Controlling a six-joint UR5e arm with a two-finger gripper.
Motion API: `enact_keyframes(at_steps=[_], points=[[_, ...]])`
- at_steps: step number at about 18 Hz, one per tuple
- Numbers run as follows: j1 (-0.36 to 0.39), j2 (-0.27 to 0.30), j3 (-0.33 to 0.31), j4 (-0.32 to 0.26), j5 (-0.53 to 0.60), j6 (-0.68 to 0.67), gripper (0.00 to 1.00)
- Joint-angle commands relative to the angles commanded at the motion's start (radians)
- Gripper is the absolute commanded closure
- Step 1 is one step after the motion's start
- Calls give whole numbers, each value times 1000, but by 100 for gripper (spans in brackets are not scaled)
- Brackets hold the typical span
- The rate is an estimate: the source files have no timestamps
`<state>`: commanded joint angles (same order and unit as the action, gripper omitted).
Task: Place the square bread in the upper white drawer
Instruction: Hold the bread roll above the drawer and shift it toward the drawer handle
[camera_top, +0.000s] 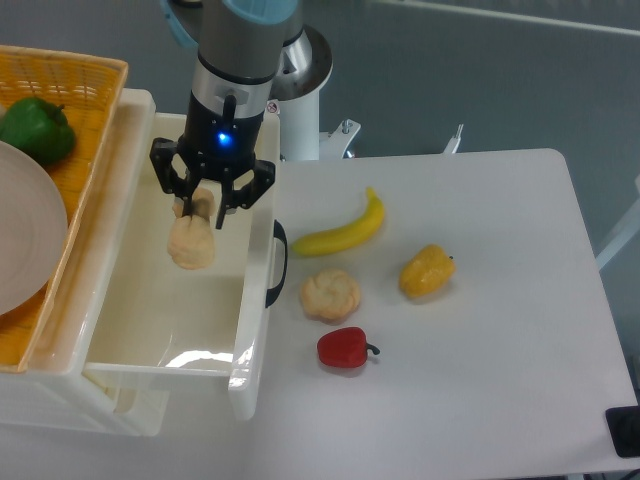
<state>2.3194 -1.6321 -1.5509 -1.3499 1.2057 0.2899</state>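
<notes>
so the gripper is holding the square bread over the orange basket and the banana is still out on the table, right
Not quite. The camera view shows the gripper letting go of the square bread in the open upper white drawer, not the orange basket. The banana does lie on the table.

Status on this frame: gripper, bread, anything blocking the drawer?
Gripper letting go of square bread. Bread in open upper white drawer, being released. Nothing blocking.
</notes>
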Motion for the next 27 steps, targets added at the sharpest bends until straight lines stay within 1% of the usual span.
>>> enact_keyframes(at_steps=[4, 5, 8, 10, 11, 13, 15, 22, 25, 27], points=[[-5, -2, 0, 2, 2, 0, 50], [-5, -2, 0, 2, 2, 2, 46], [-5, -3, 0, 5, 5, 8, 26], [-5, -2, 0, 8, 5, 8, 18], [-5, -2, 2, 8, 6, 8, 10], [-5, -2, 2, 8, 12, 8, 8], [-5, 3, 2, 8, 32, 6, 0], [3, 2, 11, 15, 90, 9, 0], [8, -3, 14, 51, 100, 8, 0], [9, -5, 15, 52, 112, 9, 0]])
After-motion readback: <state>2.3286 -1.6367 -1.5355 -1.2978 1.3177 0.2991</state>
